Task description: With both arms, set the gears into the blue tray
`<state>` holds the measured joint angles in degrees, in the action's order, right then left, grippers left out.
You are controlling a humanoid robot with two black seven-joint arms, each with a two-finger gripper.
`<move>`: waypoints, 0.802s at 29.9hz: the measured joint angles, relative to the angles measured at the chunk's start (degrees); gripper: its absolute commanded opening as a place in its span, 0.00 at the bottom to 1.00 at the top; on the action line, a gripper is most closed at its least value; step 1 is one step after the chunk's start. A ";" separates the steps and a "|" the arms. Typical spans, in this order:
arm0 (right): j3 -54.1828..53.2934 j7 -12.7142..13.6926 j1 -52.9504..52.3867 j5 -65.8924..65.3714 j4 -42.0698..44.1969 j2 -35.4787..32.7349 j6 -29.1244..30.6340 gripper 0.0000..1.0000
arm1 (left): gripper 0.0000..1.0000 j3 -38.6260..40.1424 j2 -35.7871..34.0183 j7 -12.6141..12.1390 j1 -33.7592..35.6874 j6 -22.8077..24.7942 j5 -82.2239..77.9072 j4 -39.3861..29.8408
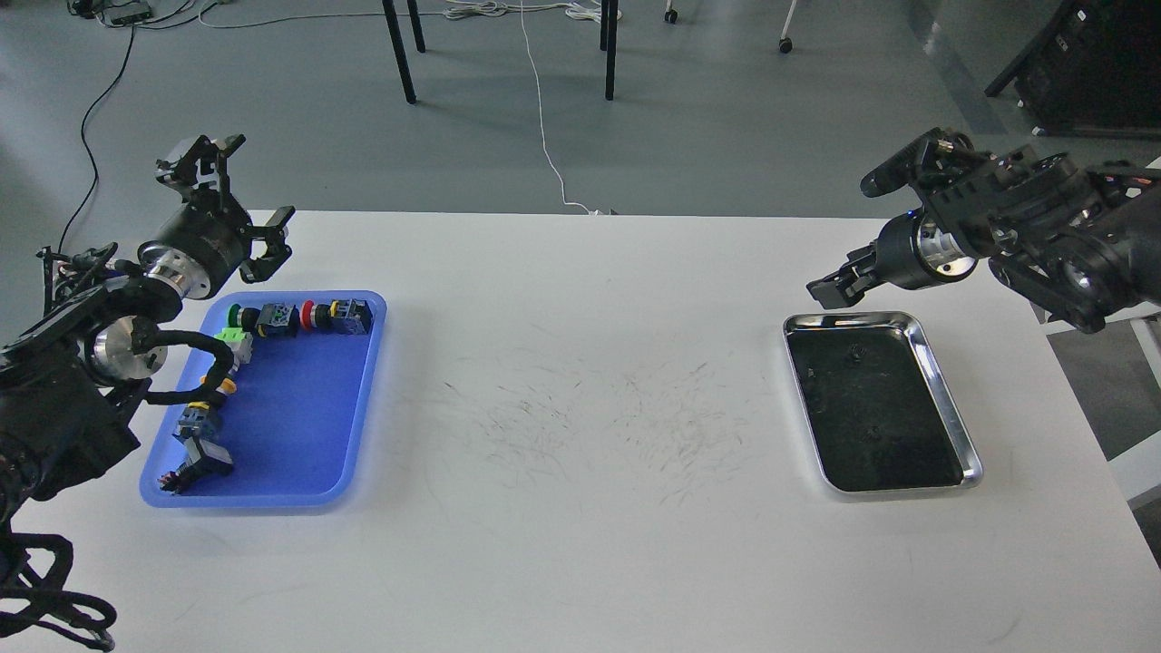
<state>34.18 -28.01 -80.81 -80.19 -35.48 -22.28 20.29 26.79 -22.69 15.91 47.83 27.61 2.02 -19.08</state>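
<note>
**A:** Scanning left to right. Left gripper (238, 201) sits at the table's (580, 544) 10 o'clock corner, above the far-left end of the blue tray (299, 435), fingers spread, nothing between them.

**B:** Tray contents?

**A:** Push-button switches (299, 318) only, in a row along the far rim and a second line down the left rim. Red, green, yellow caps. Left arm's cable loop (195, 367) hangs over the left line and hides part of it. No gear in the blue tray that I can make out.

**B:** Middle of the table?

**A:** Bare white top with dark scuff marks (617, 417) at centre. Nothing standing between the two trays.

**B:** Right side?

**A:** Silver tray (972, 458) at 3 o'clock, dark inside. Two small dark specks in it, one toward the far end (853, 352), one nearer (873, 433). Probably the gears, too small against the dark liner to be sure.

**B:** Right gripper?

**A:** Right gripper (830, 288) hovers just beyond the silver tray's far-left corner, pointing at 9 o'clock. Seen dark and from the side; can't tell if the fingers are apart or together.

**B:** Beyond the table?

**A:** Grey floor, chair legs (404, 54) and a white cable (542, 118) at 12 o'clock.
</note>
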 measured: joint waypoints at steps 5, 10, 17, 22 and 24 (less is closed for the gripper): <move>0.13 0.00 -3.31 -0.01 -7.42 -4.79 3.69 0.87 | 0.98 0.02 -0.29 0.00 -0.02 -0.01 0.00 0.00; 1.96 0.00 -2.24 -0.91 -9.69 -7.39 4.23 0.85 | 0.98 0.02 -0.27 0.00 -0.11 -0.01 0.00 0.00; 4.98 0.00 1.11 -1.26 -7.00 -7.57 3.70 0.82 | 0.98 0.02 -0.90 0.09 -0.27 0.34 0.00 0.00; 5.17 0.01 2.53 -1.36 -4.42 -6.76 3.01 0.79 | 0.98 0.02 -1.26 0.09 -0.33 0.42 0.00 0.00; 5.24 0.01 2.91 -1.37 -4.17 -6.10 2.70 0.79 | 0.98 0.02 -1.57 0.09 -0.37 0.41 0.00 0.00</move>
<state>39.42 -28.00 -77.90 -81.55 -39.65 -28.38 22.99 26.81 -24.26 16.00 47.47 28.02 2.02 -19.07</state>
